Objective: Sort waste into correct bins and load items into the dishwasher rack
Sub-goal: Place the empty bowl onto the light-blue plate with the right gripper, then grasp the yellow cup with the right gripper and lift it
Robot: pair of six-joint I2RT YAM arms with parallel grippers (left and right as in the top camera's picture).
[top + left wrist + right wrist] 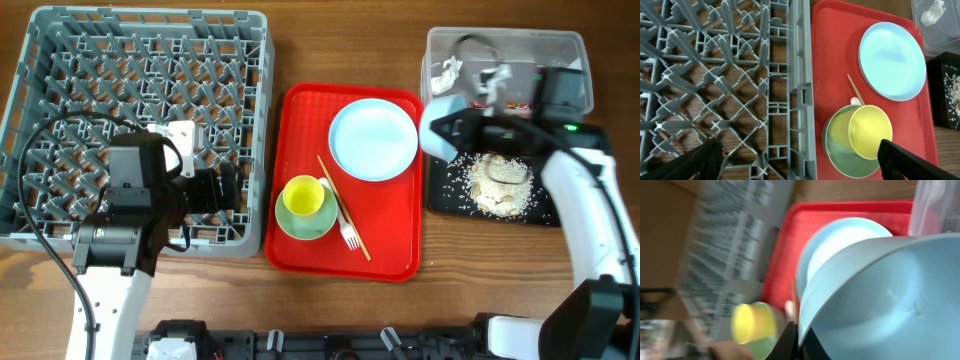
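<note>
The right gripper (796, 337) is clamped on the rim of the light blue bowl (880, 295), which it holds tilted in the air at the left edge of the black tray (437, 190), where the heap of rice scraps (500, 180) lies. Behind that tray stands the clear tub (560, 45) with the crumpled white tissue (447, 72) inside. The left gripper (800, 165) hangs with its fingers spread wide and nothing between them, over the right-hand edge of the grey dishwasher rack (60, 60), whose pegs hold no dishes. Between rack and bins lies the red tray (300, 240). On it the light blue plate (373, 140) sits at the far end, the yellow cup (303, 196) rests on the pale green saucer (300, 225), and the chopsticks (343, 210) and white fork (350, 238) lie just beside the saucer.
</note>
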